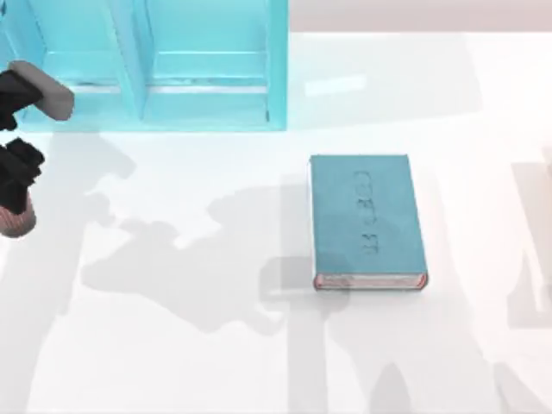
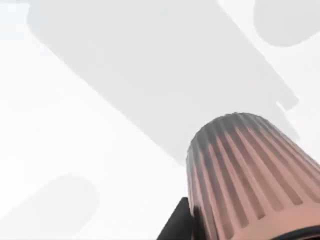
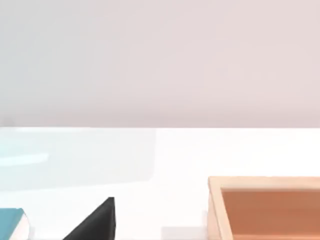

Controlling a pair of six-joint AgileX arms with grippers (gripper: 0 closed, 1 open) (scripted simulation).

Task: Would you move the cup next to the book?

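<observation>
Left end effector (image 1: 15, 203) at worktop's (image 1: 172, 362) left edge gripped ribbed pinkish-copper cylindrical cup (image 2: 250, 175); teal closed hardcover book (image 1: 366, 220) lay well apart, right of centre.

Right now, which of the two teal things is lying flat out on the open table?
The book: closed, cover up, pale page edges showing. The other, the shelf unit, stands at the table's far edge with open compartments.

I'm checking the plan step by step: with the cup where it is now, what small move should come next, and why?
Probably carry the cup rightward across the table toward the book. The left end effector sits at the table's far left edge with the ribbed cup in its grip, apparently lifted in the left wrist view, while the book lies flat well to the right, untouched.
</observation>
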